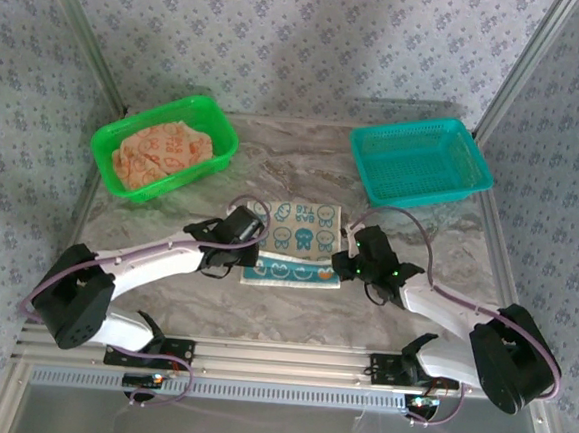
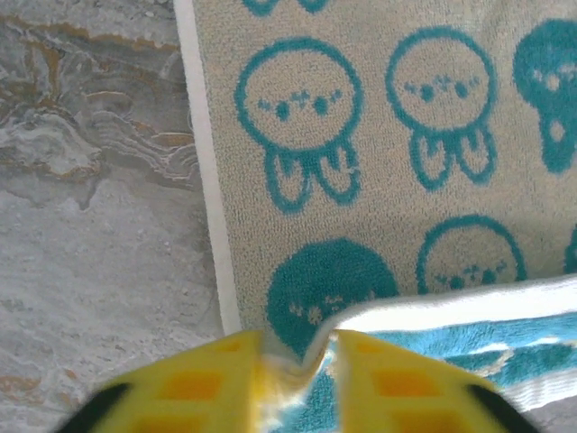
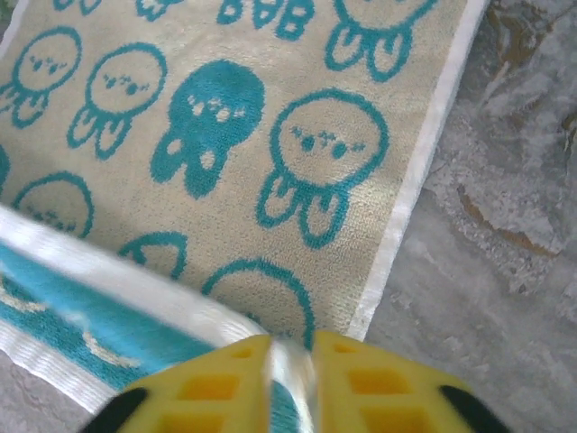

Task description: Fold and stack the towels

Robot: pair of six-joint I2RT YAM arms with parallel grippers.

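A cream towel with teal figures [image 1: 304, 226] lies flat at the table's middle. Its near edge is turned over, showing a teal underside strip [image 1: 290, 271]. My left gripper [image 1: 252, 255] is at that strip's left end, my right gripper [image 1: 342, 266] at its right end. In the left wrist view the yellow fingers [image 2: 189, 388] of the left gripper [image 2: 302, 361] stand apart, the white hem sagging loose between them. In the right wrist view the right gripper [image 3: 291, 361] is also slightly parted, with the blurred hem in the gap. An orange towel [image 1: 159, 151] lies bunched in the green basket [image 1: 147, 117].
The green basket sits at the back left and a teal mesh basket [image 1: 424, 162] at the back right. Bare marble tabletop [image 1: 293, 167] runs between them and beside the towel. The aluminium frame rail [image 1: 278, 356] borders the near edge.
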